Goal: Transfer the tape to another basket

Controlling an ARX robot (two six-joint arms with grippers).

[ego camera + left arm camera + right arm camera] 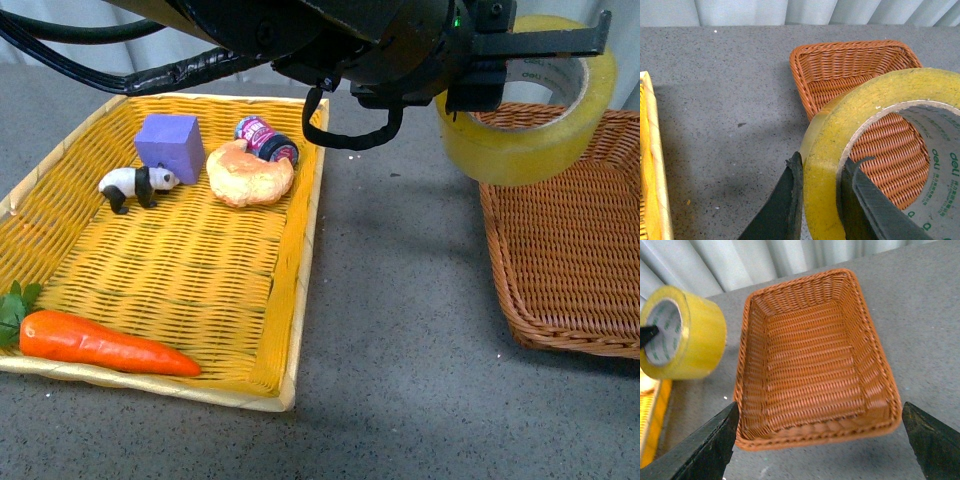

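The tape (530, 130) is a wide yellowish roll with a white printed core. It hangs in the air over the far left corner of the brown wicker basket (570, 260). My left gripper (520, 60) is shut on the tape's wall, one finger inside the core and one outside, as the left wrist view shows (825, 165). In that view the tape (850, 115) partly covers the basket (840, 55). My right gripper (818, 410) is open and empty above the basket's near rim (810, 435). The tape (695, 340) shows beside the basket there.
A bright yellow woven tray (300, 250) lies on the left. It holds a carrot (100, 345), a toy panda (138, 185), a purple block (170, 145), a croissant (250, 175) and a small can (265, 138). Grey tabletop lies between tray and basket.
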